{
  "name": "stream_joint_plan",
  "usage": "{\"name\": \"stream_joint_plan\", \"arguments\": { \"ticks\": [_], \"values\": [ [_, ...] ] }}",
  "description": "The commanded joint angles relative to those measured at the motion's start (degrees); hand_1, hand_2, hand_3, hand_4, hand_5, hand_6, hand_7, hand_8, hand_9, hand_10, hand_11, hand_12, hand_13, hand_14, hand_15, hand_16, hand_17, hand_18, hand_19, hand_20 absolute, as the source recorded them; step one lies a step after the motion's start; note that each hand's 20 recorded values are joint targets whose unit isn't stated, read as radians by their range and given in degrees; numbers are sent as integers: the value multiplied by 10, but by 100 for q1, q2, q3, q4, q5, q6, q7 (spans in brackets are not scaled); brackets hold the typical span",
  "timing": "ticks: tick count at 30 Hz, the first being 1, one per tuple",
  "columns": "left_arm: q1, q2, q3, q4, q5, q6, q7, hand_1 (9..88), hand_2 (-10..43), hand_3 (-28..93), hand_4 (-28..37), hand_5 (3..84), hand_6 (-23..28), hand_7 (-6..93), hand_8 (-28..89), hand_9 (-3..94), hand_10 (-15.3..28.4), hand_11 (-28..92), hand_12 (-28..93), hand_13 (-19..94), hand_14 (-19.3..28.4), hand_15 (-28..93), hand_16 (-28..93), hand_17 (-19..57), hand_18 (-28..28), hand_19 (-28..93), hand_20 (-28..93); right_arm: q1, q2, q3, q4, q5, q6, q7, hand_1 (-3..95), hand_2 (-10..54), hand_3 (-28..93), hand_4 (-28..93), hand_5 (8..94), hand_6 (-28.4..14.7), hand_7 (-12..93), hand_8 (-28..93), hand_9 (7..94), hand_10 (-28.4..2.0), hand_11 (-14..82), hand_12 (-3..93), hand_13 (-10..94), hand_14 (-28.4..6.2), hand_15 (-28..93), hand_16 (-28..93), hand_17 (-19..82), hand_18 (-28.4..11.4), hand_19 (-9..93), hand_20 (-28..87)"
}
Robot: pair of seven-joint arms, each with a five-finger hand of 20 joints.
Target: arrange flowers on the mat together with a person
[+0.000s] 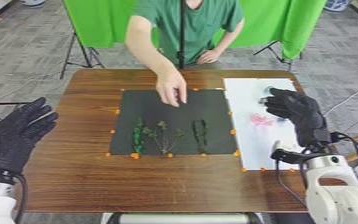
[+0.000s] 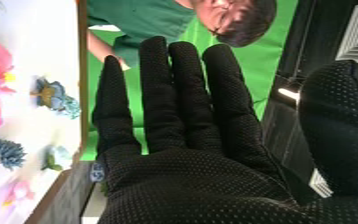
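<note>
- Left hand (image 1: 15, 135): spread, empty, at the bench (image 1: 158, 185) edge, presumably leaving room.
- Green sprigs (image 1: 164, 142): spaced on the mat's (image 1: 140, 107) near half, likely as base.
- Right hand (image 2: 189, 182): spread, empty, handy for the flowers (image 1: 261, 119).
- Person's hand (image 1: 171, 89): above mat, probably arranging.

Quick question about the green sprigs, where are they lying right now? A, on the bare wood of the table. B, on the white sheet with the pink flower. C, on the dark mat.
C: the green sprigs lie side by side on the dark mat, toward its edge nearest the robot.
</note>
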Motion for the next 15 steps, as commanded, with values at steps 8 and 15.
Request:
{"name": "stream_joint_plan", "arguments": {
  "ticks": [8, 15],
  "values": [
    [0, 5, 6, 58, 39, -116, -66, 286, 2, 670, -206, 382, 40, 207, -84, 331, 133, 222, 187, 282, 156, 292, 24, -51, 210, 427, 142, -231, 58, 251, -91, -113, 80, 28, 187, 61, 849, -244, 480, -48, 240, -127, 483, -156, 202, 218, 406, -122, 288, 214, 122, -218, 469, 251],
    [234, -99, -84, -6, 24, -83, -59, 288, 3, 670, -205, 381, 41, 208, -85, 332, 133, 224, 188, 283, 155, 292, 24, -51, 210, 427, 142, 199, 371, -299, 155, -1259, 736, -155, 336, -92, 836, -278, 474, -18, 290, -157, 507, -121, 230, 211, 458, -92, 362, 199, 234, -201, 471, 243]
  ]
}}
